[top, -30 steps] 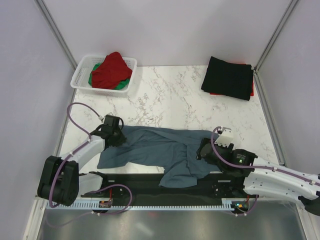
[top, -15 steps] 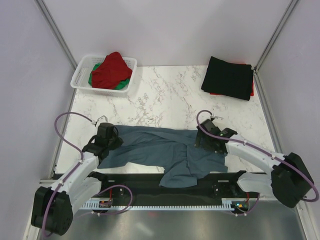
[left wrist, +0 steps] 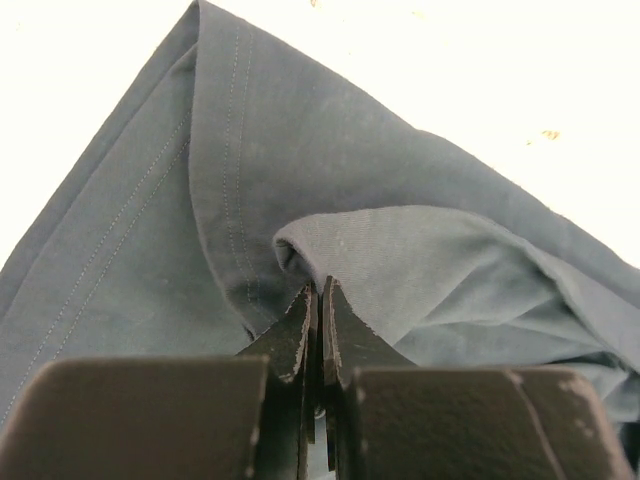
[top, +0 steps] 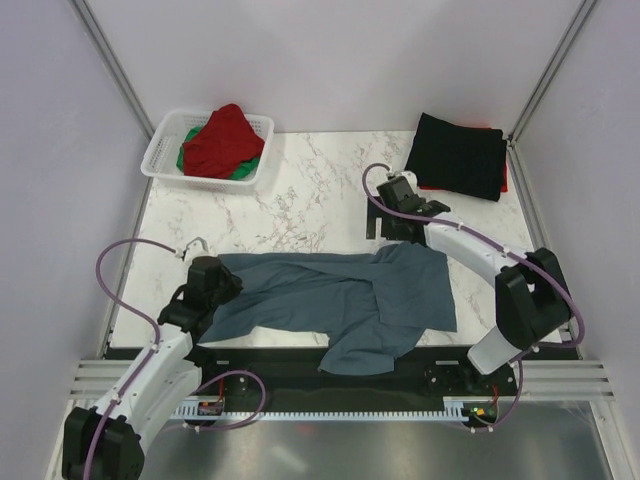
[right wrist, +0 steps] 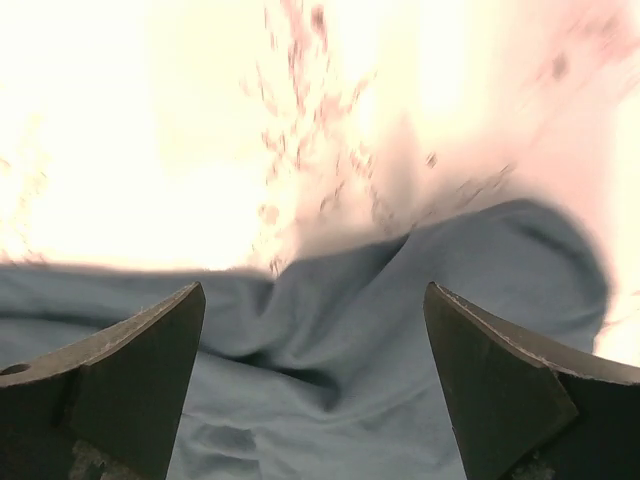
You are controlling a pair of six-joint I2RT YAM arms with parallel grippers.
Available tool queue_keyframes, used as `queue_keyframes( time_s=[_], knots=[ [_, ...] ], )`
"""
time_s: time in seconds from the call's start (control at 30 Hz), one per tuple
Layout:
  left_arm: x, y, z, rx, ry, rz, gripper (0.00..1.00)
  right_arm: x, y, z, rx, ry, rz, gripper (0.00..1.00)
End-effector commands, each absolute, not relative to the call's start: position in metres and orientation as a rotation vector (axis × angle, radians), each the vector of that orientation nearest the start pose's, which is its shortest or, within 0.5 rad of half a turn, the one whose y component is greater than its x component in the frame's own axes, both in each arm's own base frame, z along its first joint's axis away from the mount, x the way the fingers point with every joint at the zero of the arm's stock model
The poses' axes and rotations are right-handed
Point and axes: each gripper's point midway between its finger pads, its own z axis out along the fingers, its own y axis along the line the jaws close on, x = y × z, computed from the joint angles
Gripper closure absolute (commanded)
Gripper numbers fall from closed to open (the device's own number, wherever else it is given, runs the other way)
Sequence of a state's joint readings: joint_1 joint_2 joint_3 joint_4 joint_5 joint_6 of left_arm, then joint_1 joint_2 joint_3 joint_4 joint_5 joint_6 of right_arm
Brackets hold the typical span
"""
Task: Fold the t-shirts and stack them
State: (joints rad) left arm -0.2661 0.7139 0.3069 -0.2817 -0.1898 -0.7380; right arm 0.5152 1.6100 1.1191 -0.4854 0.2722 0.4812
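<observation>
A slate blue-grey t-shirt (top: 330,295) lies crumpled and partly spread across the near middle of the marble table. My left gripper (top: 208,285) is at its left edge, shut on a pinched fold of the fabric (left wrist: 330,250), as the left wrist view (left wrist: 320,290) shows. My right gripper (top: 384,226) is open and empty, just beyond the shirt's far right corner. In the right wrist view (right wrist: 312,295) the shirt (right wrist: 350,380) lies below the spread fingers. A folded black t-shirt (top: 458,155) lies at the far right on a red one (top: 503,181).
A white lattice basket (top: 158,152) stands at the far left with a red t-shirt (top: 222,138) over a green one (top: 242,170). The shirt's lower hem hangs over the table's near edge onto the black rail (top: 280,365).
My right gripper has left the shirt's right side and moved away toward the far middle. The shirt's right part now lies spread wider. My left gripper has risen slightly, still shut.
</observation>
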Motion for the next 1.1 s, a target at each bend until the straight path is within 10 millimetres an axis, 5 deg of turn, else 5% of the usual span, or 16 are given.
queue_keyframes(
  time_s=[0.0, 0.07, 0.1, 0.17, 0.2, 0.27, 0.3, 0.47, 0.57, 0.73, 0.83, 0.93, 1.0, 1.07],
  knots=[
    [0.244, -0.054, 0.072, -0.677, 2.086, -0.332, 0.98, 0.359, 0.144, 0.145, 0.061, 2.333, -0.009, 0.02],
    [0.243, -0.053, 0.071, -0.679, 2.086, -0.332, 0.98, 0.343, 0.123, 0.161, 0.227, 2.296, -0.014, 0.02],
    [0.243, -0.053, 0.071, -0.680, 2.086, -0.331, 0.98, 0.325, 0.100, 0.145, 0.310, 2.340, -0.076, 0.02],
    [0.243, -0.052, 0.071, -0.687, 2.088, -0.325, 0.98, 0.305, 0.081, 0.150, 0.478, 2.301, -0.022, 0.02],
    [0.244, -0.053, 0.071, -0.685, 2.089, -0.326, 0.98, 0.287, 0.063, 0.128, 0.549, 2.341, -0.042, 0.02],
    [0.243, -0.053, 0.070, -0.685, 2.091, -0.325, 0.98, 0.269, 0.061, 0.125, 0.650, 2.326, 0.067, 0.02],
    [0.244, -0.053, 0.071, -0.687, 2.089, -0.325, 0.98, 0.253, 0.056, 0.108, 0.684, 2.359, 0.056, 0.02],
    [0.244, -0.053, 0.072, -0.685, 2.088, -0.327, 0.98, 0.225, 0.079, 0.077, 0.730, 2.415, 0.267, 0.05],
    [0.244, -0.053, 0.072, -0.686, 2.086, -0.328, 0.98, 0.238, 0.112, 0.071, 0.611, 2.438, 0.476, 0.06],
    [0.243, -0.053, 0.071, -0.687, 2.089, -0.327, 0.98, 0.250, 0.134, 0.043, 0.521, 2.552, 0.529, 0.08],
    [0.244, -0.052, 0.071, -0.692, 2.087, -0.323, 0.98, 0.272, 0.146, 0.037, 0.460, 2.569, 0.550, 0.08],
    [0.243, -0.051, 0.071, -0.697, 2.086, -0.319, 0.98, 0.304, 0.180, 0.045, 0.328, 2.549, 0.720, 0.10],
    [0.243, -0.052, 0.070, -0.695, 2.085, -0.321, 0.98, 0.324, 0.186, 0.056, 0.246, 2.548, 0.700, 0.10],
    [0.243, -0.052, 0.071, -0.694, 2.086, -0.322, 0.98, 0.333, 0.172, 0.053, 0.251, 2.579, 0.559, 0.08]
  ],
)
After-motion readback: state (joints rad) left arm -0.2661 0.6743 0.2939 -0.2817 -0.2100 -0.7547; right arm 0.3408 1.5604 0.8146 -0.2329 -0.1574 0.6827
